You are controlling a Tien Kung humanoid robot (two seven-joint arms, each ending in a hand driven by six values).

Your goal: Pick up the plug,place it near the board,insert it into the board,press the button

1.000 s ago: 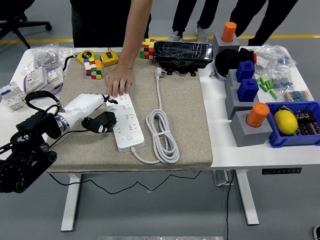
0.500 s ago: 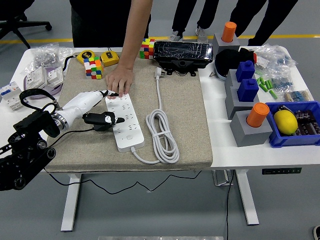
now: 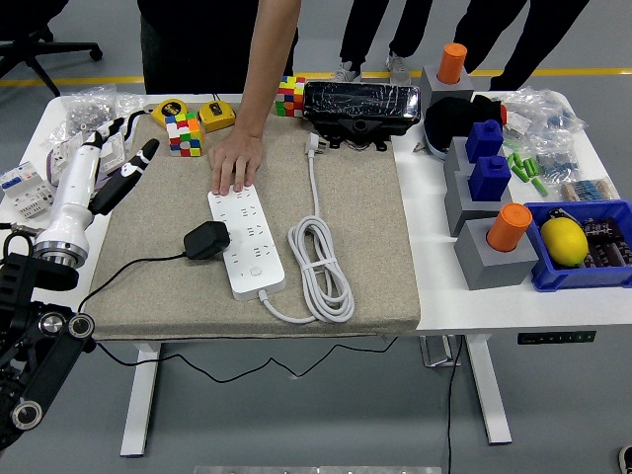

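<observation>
The left hand (image 3: 99,168) is hanging open and empty, fingers loosely extended, well to the left of the power strip (image 3: 245,240) and above the mat (image 3: 346,247). The black plug (image 3: 206,240) is lying on the mat, touching the strip's left edge, not inserted. A person's hand (image 3: 236,161) is pressing down the strip's far end. Likely risk: a fresh grasp could nudge the plug or snag its cable (image 3: 128,269), misaligning the prongs.
</observation>
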